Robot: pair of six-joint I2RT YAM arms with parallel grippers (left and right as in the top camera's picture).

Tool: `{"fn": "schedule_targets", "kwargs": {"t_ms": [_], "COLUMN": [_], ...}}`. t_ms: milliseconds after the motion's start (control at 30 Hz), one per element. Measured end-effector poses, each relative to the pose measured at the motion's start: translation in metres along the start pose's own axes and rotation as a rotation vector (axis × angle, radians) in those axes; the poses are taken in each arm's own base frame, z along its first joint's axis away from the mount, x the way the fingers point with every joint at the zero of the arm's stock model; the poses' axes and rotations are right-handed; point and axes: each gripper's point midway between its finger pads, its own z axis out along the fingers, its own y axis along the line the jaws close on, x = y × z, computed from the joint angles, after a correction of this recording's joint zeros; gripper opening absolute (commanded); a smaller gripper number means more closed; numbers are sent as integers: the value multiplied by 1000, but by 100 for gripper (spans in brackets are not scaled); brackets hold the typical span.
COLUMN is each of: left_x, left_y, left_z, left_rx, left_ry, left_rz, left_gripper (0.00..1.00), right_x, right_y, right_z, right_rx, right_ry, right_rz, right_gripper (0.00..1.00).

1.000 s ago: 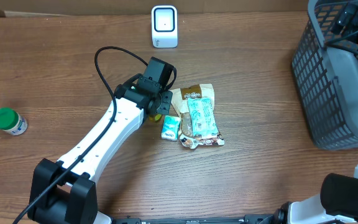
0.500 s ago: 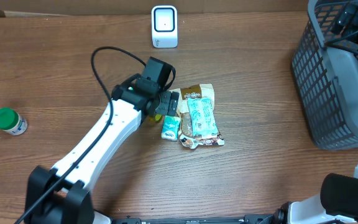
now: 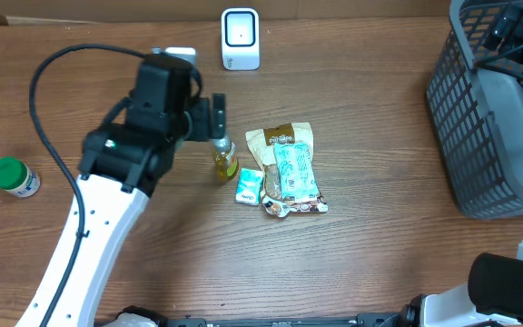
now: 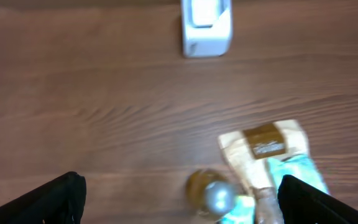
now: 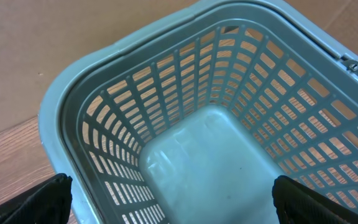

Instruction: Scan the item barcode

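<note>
L gripper [image 3: 209,116]: jaws wide apart, empty. Small yellow bottle [image 4: 210,196] upright on worktop [image 3: 379,272], front of scanner [image 3: 241,38], well apart from it. Bottle sits under jaws, slightly R of centre, long axis vertical. L arm nearer. R gripper [image 5: 173,199]: jaws apart, over basket [image 5: 61,112], far R of scanner.

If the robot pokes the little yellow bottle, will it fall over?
Probably, yes. The little yellow bottle stands upright and looks narrow, so a nudge could tip it. Being round, it would likely roll afterwards, perhaps against the snack packets beside it.
</note>
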Motion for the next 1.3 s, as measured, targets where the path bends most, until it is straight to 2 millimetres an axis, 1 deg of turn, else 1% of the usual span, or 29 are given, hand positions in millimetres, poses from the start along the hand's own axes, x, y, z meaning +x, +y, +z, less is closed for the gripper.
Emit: {"fn": "schedule_targets", "kwargs": {"t_ms": [133, 267, 400, 567, 767, 933, 1200, 1300], "left_x": [4, 3, 2, 2, 2, 9, 15, 16], "left_y": [21, 28, 24, 14, 9, 8, 7, 3], "left_z": [8, 10, 6, 2, 0, -1, -2, -4], "left_rx": [34, 155, 267, 342, 373, 377, 379, 403], "left_ry": [49, 79, 89, 97, 102, 131, 157, 159], "left_rz": [-79, -150, -186, -185, -186, -189, -195, -180], "left_gripper": [99, 99, 100, 100, 99, 100, 99, 100], "right_x": [0, 0, 0, 0, 0, 0, 0, 0], "right_y": [0, 0, 0, 0, 0, 0, 0, 0], "right_z": [0, 0, 0, 0, 0, 0, 0, 0], "right_rx": [0, 0, 0, 0, 0, 0, 0, 0], "right_ry": [-1, 0, 0, 0, 0, 0, 0, 0], "right_rz": [1, 0, 0, 0, 0, 0, 0, 0], "right_gripper": [100, 100, 100, 100, 100, 100, 100, 100]}}
